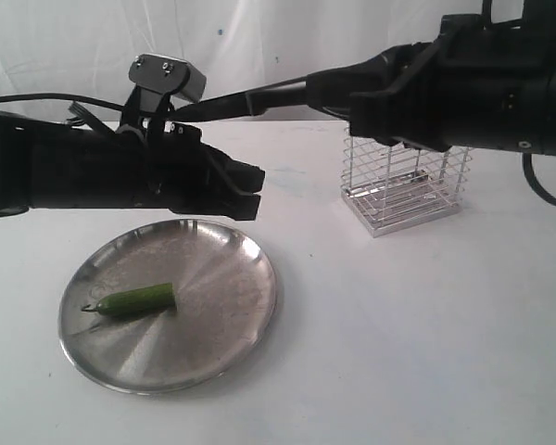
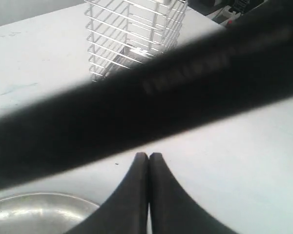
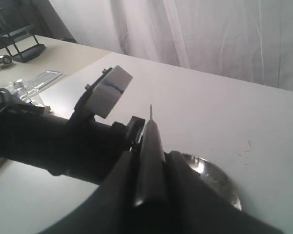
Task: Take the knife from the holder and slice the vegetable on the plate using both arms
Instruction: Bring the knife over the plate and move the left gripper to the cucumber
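Knife (image 1: 232, 104): all black, clamped between jaws of right gripper (image 3: 149, 195), held level above far rim of plate (image 1: 232, 324), point toward left arm. Left gripper (image 1: 250, 190): jaws pressed together, holding nothing, hovering over plate's far edge, beneath knife. Vegetable (image 1: 134, 299): green, lying on plate. Holder (image 1: 403, 185): wire, on white worktop (image 1: 426, 352), well apart from plate.
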Controlling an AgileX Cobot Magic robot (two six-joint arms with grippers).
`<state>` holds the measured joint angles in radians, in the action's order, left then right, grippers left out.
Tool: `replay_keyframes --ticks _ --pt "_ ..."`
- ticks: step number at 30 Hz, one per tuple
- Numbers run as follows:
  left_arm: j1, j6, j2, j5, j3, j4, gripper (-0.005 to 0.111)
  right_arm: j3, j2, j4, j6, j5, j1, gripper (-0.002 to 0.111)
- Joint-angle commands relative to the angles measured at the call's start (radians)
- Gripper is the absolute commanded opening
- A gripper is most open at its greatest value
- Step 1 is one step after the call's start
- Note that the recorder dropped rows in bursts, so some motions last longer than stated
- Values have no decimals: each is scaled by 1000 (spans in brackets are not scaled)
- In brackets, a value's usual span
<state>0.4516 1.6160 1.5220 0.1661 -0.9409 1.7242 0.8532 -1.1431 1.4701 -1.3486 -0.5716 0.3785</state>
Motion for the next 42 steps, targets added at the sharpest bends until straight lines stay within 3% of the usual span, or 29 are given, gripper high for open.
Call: replay_keyframes --ticks 1,13,23,26,31,37,39,42 --pt "4 24 -11 -18 -2 20 0 -5 2 -121 102 24 1 0" --pt "4 62 -99 -103 -2 20 0 -90 2 -176 176 -80 1 0" --pt "4 56 -113 -44 -2 20 0 -92 -15 -277 235 -137 1 0" --pt "4 64 -139 -84 7 20 0 -92 -15 -277 264 -87 1 0" --pt "2 64 -209 -263 95 20 0 -92 1 -277 311 -42 1 0" --pt "2 81 -332 -361 275 20 0 -92 3 -346 398 -70 10 0" --pt "2 85 -403 -449 341 20 0 -103 -14 -481 508 -46 71 0" --pt "2 90 -485 -447 380 20 0 -110 -59 -593 634 23 176 0"
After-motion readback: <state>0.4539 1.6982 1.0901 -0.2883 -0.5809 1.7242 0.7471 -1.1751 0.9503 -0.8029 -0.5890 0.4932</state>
